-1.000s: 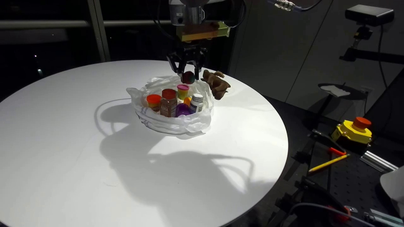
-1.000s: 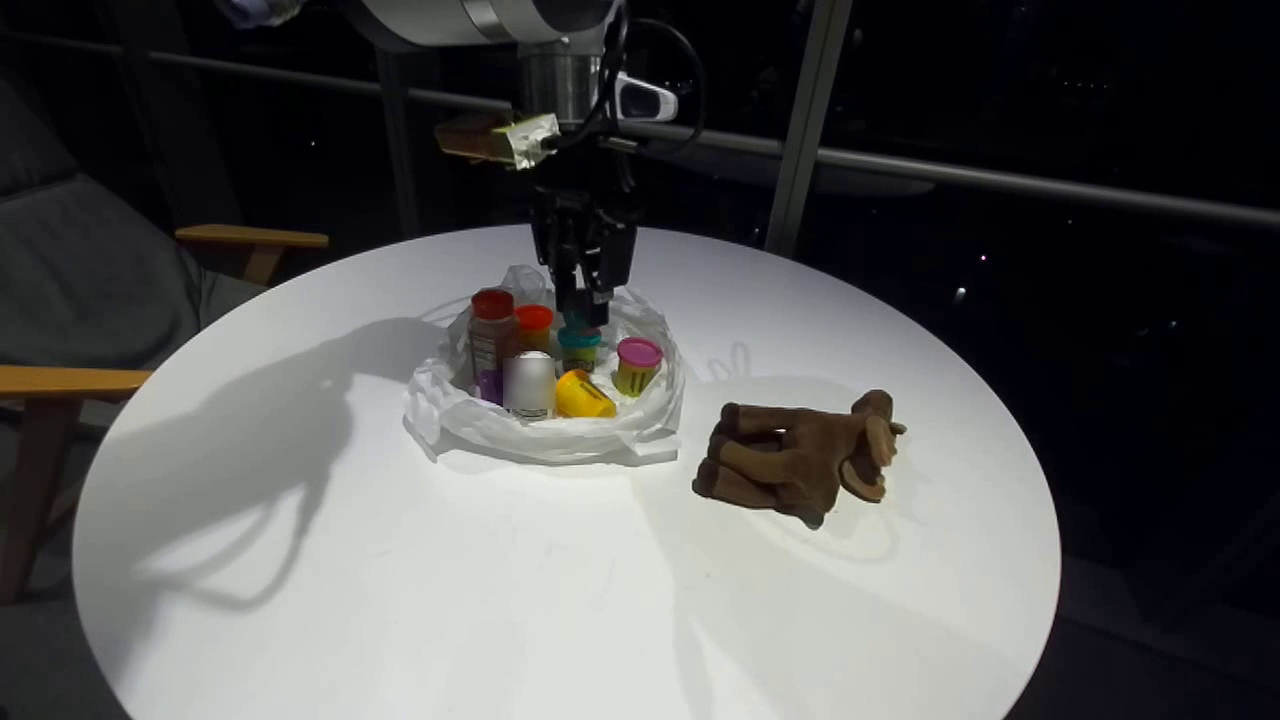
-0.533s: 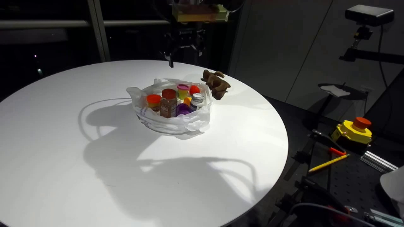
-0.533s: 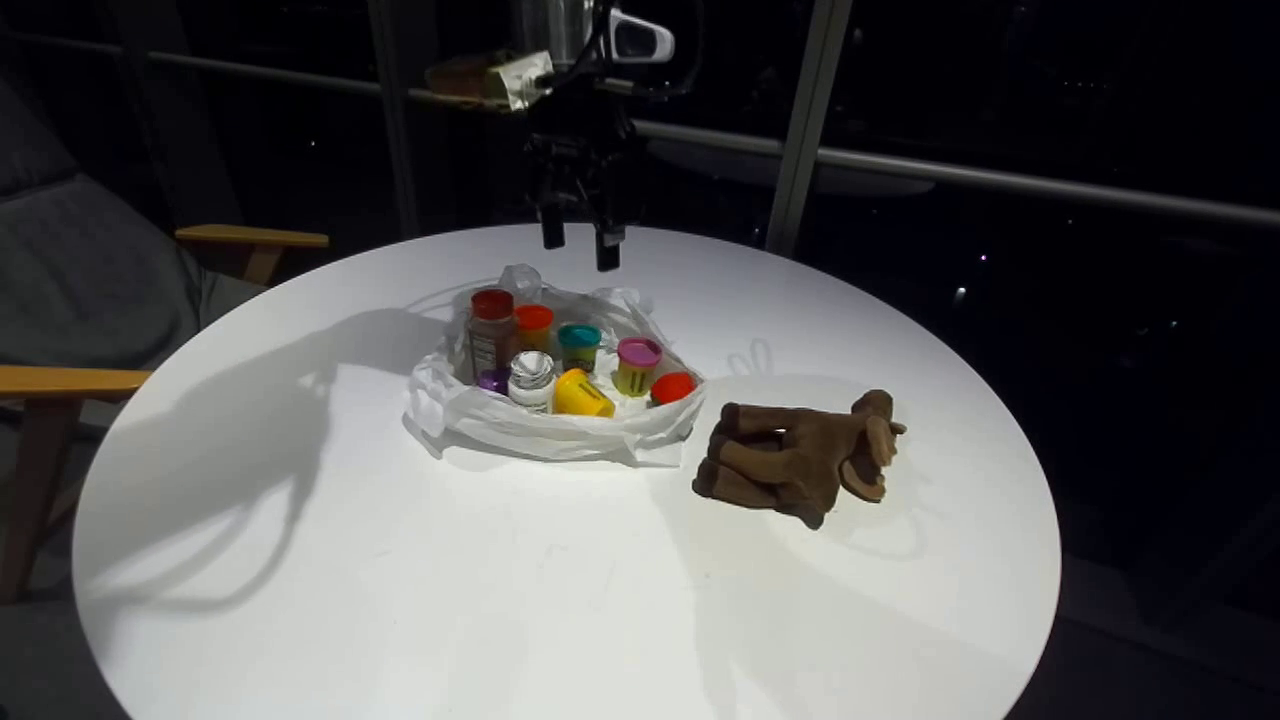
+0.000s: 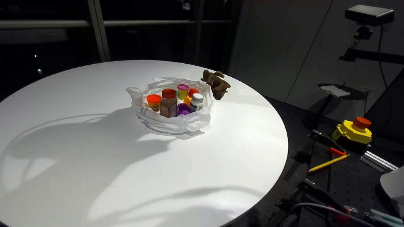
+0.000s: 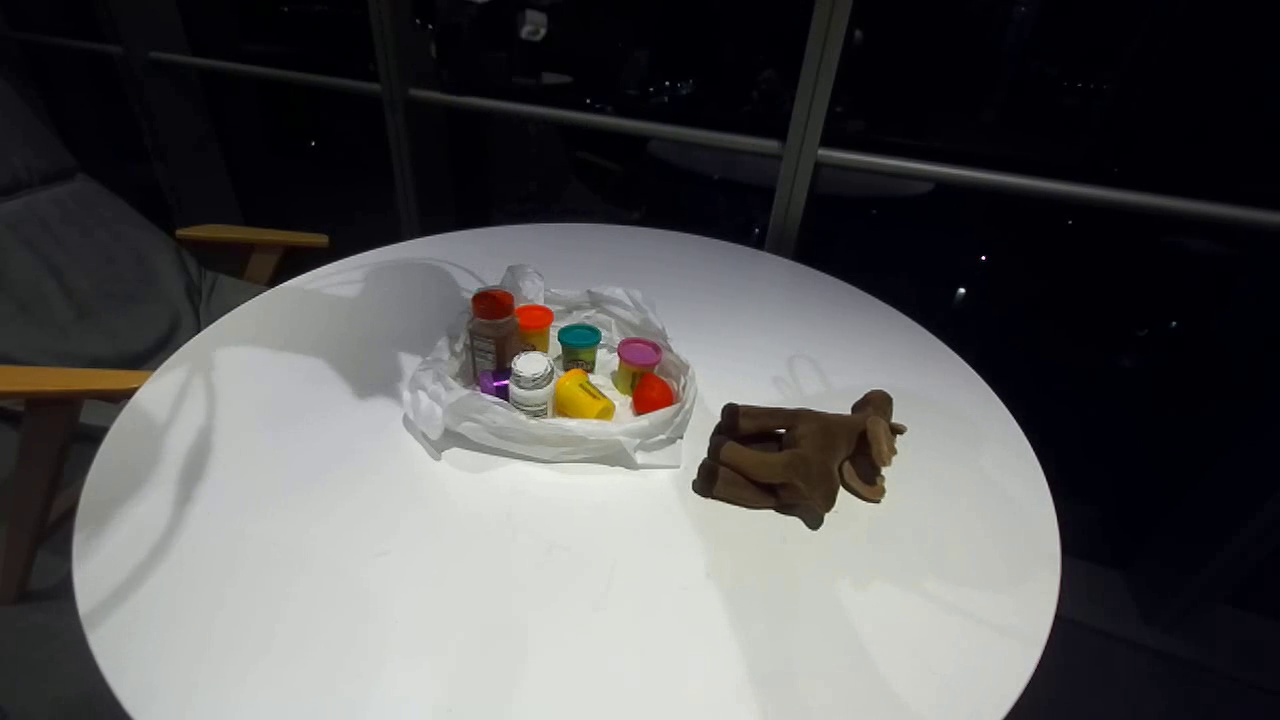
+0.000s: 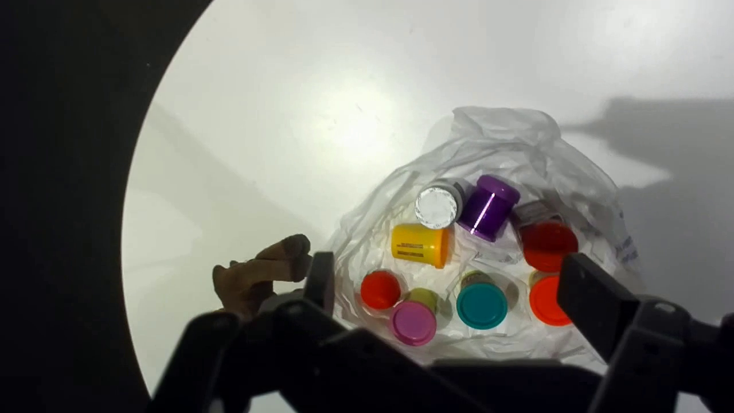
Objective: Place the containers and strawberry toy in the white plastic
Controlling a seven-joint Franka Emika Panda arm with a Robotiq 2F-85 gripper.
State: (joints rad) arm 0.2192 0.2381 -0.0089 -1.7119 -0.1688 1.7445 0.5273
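Where the white table (image 7: 258, 115) spreads beneath me, a plastic bag (image 7: 507, 123) lies under my splayed pincer (image 7: 450, 275). By wrist view: brown stuffed animal (image 7: 246, 281) outside, nine o'clock. In the bag: red-capped jar (image 7: 549, 246) at three, white-capped bottle (image 7: 437, 206) eleven, purple cup (image 7: 488, 209) twelve, orange-lidded cup (image 7: 547, 300) four, teal-lidded cup (image 7: 481, 306) six, pink-lidded cup (image 7: 413, 322) seven, yellow cup (image 7: 418, 244) nine, strawberry toy (image 7: 380, 289) eight.

An emergency-stop button (image 5: 361, 123) and mounted camera (image 5: 369, 15) suggest a lab.

Cups (image 6: 579, 352), bottles (image 6: 492, 338) and strawberry (image 6: 653, 394) in bag (image 6: 560, 441) on desk (image 6: 540, 580). In an exterior view, plush (image 6: 802, 458) on desk, just right of bag.
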